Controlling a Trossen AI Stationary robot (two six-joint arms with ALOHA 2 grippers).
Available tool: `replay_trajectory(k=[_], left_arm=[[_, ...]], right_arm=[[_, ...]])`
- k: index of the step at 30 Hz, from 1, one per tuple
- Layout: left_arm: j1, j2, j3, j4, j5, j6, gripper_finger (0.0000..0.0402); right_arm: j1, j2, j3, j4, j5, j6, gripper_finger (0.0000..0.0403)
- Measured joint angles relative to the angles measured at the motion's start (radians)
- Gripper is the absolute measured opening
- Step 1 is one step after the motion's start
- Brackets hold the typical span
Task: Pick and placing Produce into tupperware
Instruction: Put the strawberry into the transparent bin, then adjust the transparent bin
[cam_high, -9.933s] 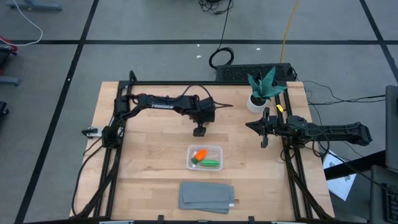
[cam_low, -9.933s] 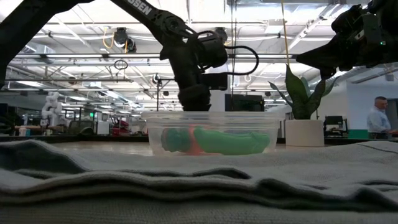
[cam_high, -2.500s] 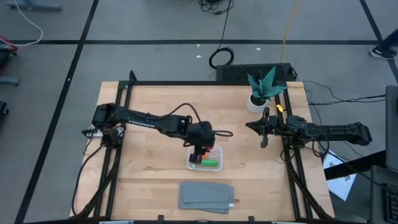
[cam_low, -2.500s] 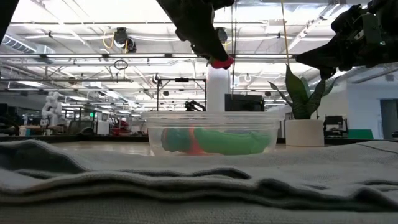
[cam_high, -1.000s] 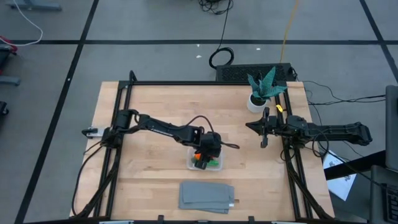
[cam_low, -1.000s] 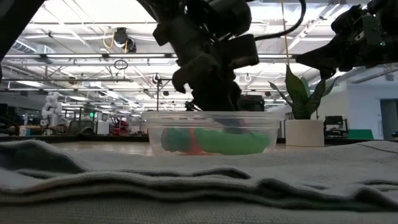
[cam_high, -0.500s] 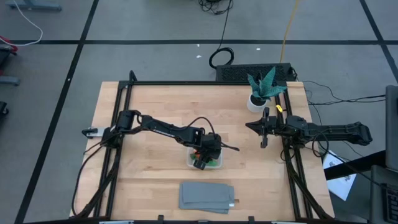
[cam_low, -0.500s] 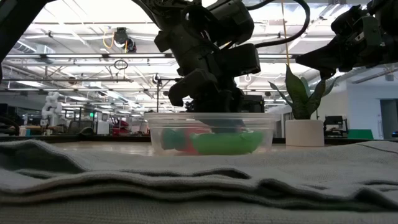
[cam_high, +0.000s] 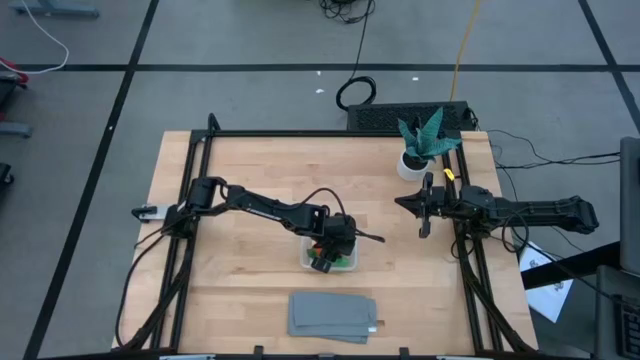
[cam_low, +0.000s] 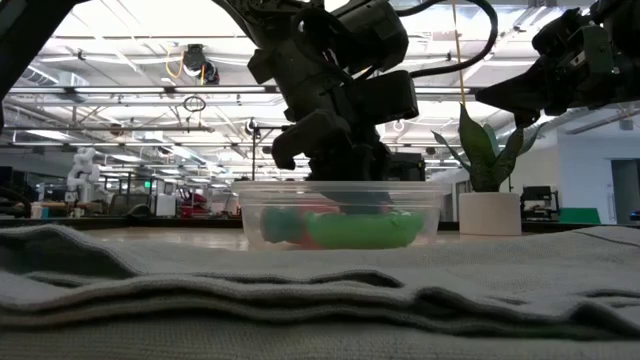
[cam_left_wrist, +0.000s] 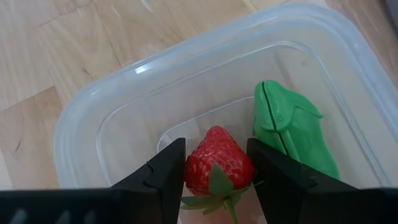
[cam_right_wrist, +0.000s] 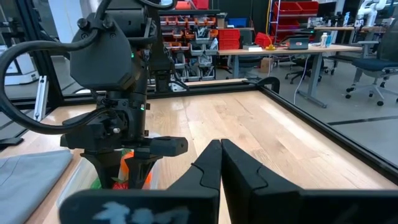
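The clear tupperware stands mid-table, and my left gripper reaches down into it, shut on a small red strawberry. An elongated green piece lies on the tupperware's floor beside the strawberry. An orange piece shows behind the left fingers. The low view shows the left gripper dipping past the tupperware's rim. My right gripper hangs shut and empty over the table's right side, clear of everything. My left gripper pinches the strawberry's two sides between its two fingers. The fingers come from above, pointing down into the tupperware. The strawberry's green leaf cap faces the wrist and its tip points down. Whether the tip rests on the tupperware's floor, I cannot tell.
A folded grey cloth lies near the front edge, close to the tupperware. A potted green plant stands at the back right. Bare wood lies left and right of the tupperware.
My left gripper has closed on the strawberry, moved toward the table's near edge and gone down into the tupperware with it. For the last half second it has kept still.
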Motion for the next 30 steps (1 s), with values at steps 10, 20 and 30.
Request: replay_trajectory(k=[10, 20, 30], left_arm=[[0.0, 0.0, 0.0, -0.008, 0.0, -0.036, 0.0178], [0.0, -0.002, 0.0, -0.023, -0.001, -0.026, 0.0234], [-0.012, -0.06, 0.0, -0.053, -0.07, -0.026, 0.0228]], right_arm=[[0.0, 0.0, 0.0, 0.0, 0.0, 0.001, 0.0], [0.0, 0.0, 0.0, 0.0, 0.0, 0.001, 0.0], [0.0, 0.0, 0.0, 0.001, 0.0, 0.001, 0.0]])
